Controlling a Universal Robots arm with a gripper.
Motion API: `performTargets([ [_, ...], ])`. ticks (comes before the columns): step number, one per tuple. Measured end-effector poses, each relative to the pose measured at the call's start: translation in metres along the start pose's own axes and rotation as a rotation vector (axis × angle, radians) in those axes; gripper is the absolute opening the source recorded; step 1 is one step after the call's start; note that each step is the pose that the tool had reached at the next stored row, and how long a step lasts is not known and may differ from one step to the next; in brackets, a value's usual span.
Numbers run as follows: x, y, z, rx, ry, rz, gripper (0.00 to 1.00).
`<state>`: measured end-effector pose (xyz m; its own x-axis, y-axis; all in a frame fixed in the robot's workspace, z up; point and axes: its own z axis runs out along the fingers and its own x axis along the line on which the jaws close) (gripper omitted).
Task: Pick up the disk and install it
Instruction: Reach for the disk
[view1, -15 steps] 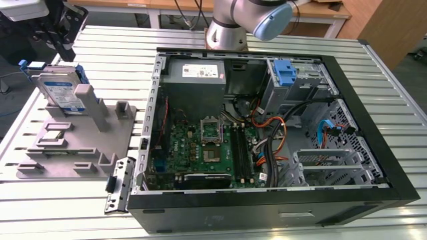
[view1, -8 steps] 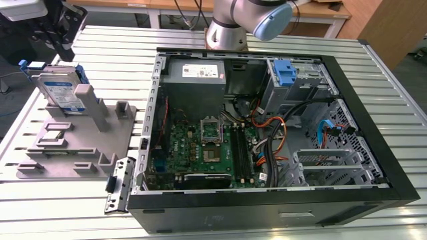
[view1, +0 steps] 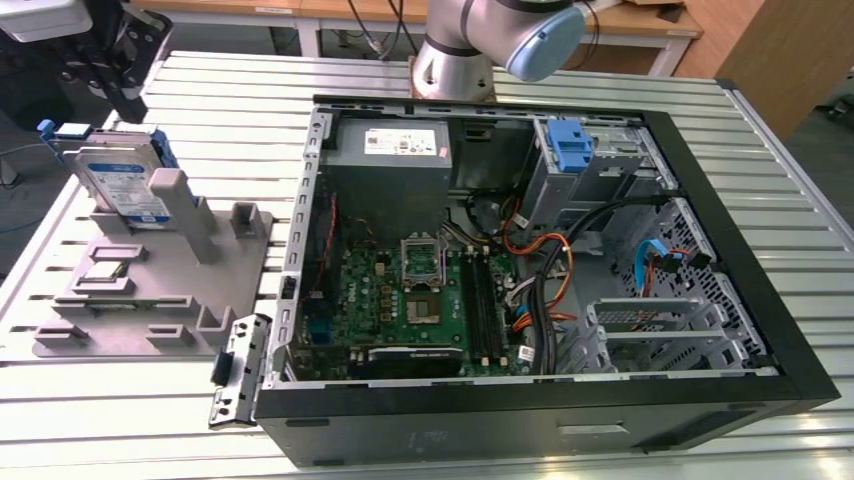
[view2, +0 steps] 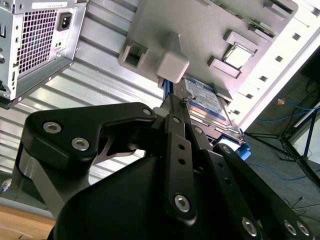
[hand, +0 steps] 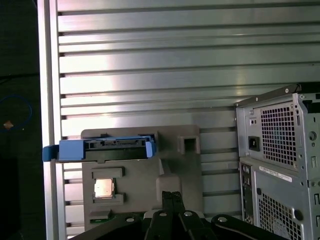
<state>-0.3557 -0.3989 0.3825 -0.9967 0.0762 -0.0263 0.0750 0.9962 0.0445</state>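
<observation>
The disk (view1: 123, 185) stands on edge in a slot of the grey holder (view1: 147, 290), at the exterior view's left, outside the computer case (view1: 534, 260). Its white-and-blue label faces the camera. In the first wrist view the disk (hand: 105, 149) shows edge-on with its blue rails, and in the second wrist view the disk (view2: 205, 100) shows just past the fingertips. My gripper (hand: 172, 196) (view2: 176, 100) hangs well above the table, apart from the disk. Its black fingers are shut together with nothing between them.
The open case holds a motherboard (view1: 414, 290), a grey power supply (view1: 387, 145) and a drive bay with a blue latch (view1: 570, 145) at the back. A small square chip (hand: 103, 188) lies on the holder. The arm's body (view1: 501, 35) stands behind the case. The table (view1: 240, 90) is slatted metal.
</observation>
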Motion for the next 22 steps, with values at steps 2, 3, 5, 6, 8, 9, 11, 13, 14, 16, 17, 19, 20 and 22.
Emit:
performTargets([
  [2,0.0004,0.0000,0.0000,0.0000,0.0000,0.000,0.10],
  [3,0.0006,-0.0001,0.0000,0.0000,0.0000,0.000,0.10],
  [5,0.0012,-0.0001,0.0000,0.0000,0.0000,0.000,0.10],
  [6,0.0017,-0.0001,0.0001,-0.0001,-0.0001,0.000,0.10],
  [8,0.0034,-0.0003,0.0003,0.0000,0.0000,0.000,0.10],
  [9,0.0047,-0.0004,0.0004,0.0000,0.0000,0.000,0.10],
  [11,0.0075,-0.0006,0.0010,0.0000,0.0000,0.000,0.10],
  [13,0.0105,-0.0005,0.0020,0.0000,0.0000,0.000,0.10],
  [14,0.0126,-0.0003,0.0026,0.0000,0.0000,0.000,0.10],
  [16,0.0168,0.0003,0.0039,0.0000,0.0000,0.000,0.10],
  [17,0.0188,0.0010,0.0047,-0.0001,-0.0001,0.000,0.10],
  [19,0.0227,0.0027,0.0062,0.0000,0.0000,0.000,0.10],
  [20,0.0248,0.0037,0.0070,0.0000,0.0001,0.000,0.10],
  [22,0.0299,0.0065,0.0089,0.0000,0.0001,0.000,0.10],
])
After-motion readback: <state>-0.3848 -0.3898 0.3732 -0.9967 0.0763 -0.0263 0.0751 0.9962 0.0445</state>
